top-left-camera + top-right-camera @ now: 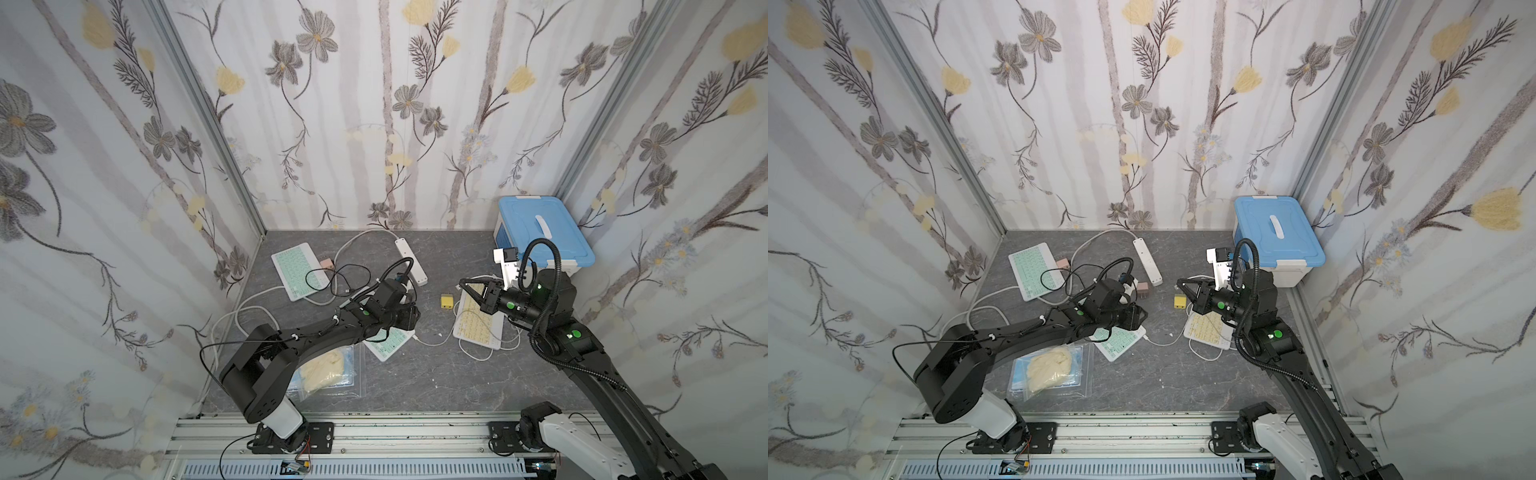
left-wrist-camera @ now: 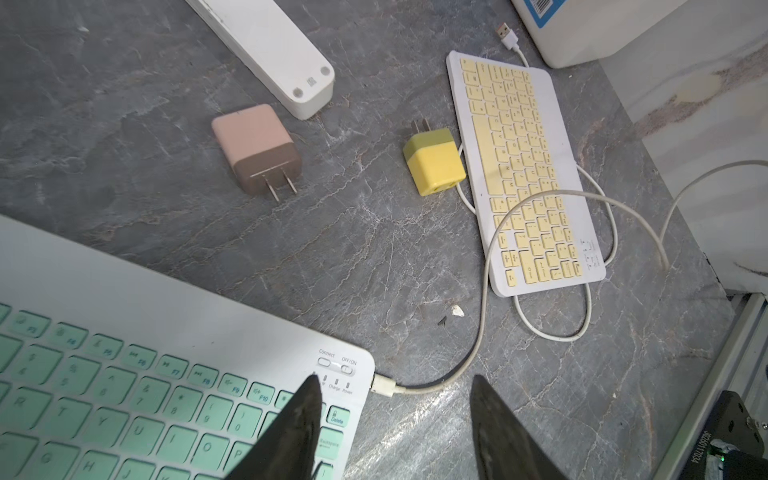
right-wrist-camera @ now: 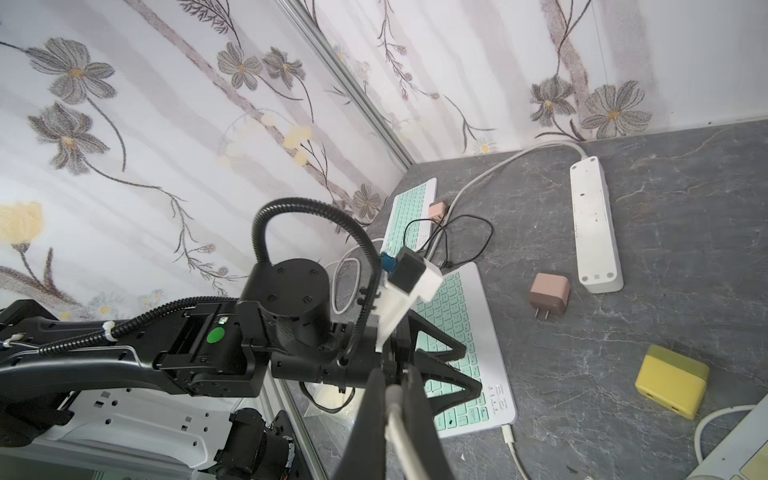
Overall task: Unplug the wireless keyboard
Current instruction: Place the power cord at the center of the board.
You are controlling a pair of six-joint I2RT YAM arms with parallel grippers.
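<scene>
Approach to the plug seems to be the step in hand. In a top view the mint-green wireless keyboard (image 1: 388,341) lies on the grey counter (image 1: 415,382) just below the middle of the frame, mostly covered by the left arm. The left wrist view shows the left gripper (image 2: 399,415) low over the keyboard's corner. Its fingers (image 2: 303,419) are apart, and the white plug (image 2: 382,384) sits in the keyboard edge ahead of the gap, not yet touched.

The right gripper (image 1: 462,285), right of centre in a top view, has its fingers clamped on a white cable (image 3: 401,432), as the right wrist view shows.

I judge that the next move asks the left fingers to go down, close on the plug body and pull straight away from the edge. The light keyboard may slide if nothing holds it.

It is hard to tell whether the clamped cable is the one that runs from this plug, because the loops cross over the yellow keyboard (image 2: 523,166). Both wrist views show only part of the green keyboard.
</scene>
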